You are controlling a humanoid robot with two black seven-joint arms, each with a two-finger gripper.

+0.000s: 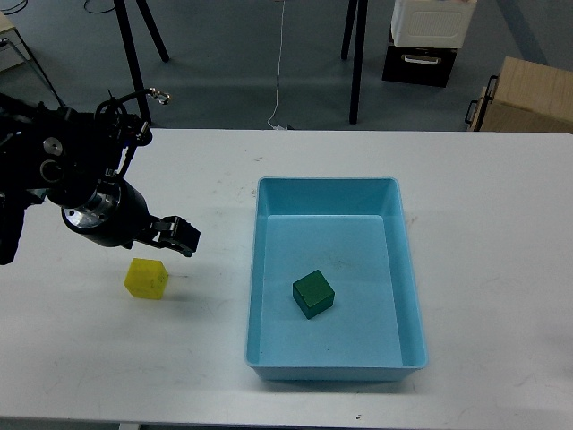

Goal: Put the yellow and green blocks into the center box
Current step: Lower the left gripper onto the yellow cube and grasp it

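Note:
The yellow block lies on the white table, left of the box. The green block lies inside the light blue box, near its middle. My left gripper hangs just above and to the right of the yellow block and holds nothing I can see. It is dark and seen at an angle, so I cannot tell its fingers apart. My right arm is out of view.
Black tripod legs stand on the floor behind the table. A white and black cabinet and a cardboard box stand at the back right.

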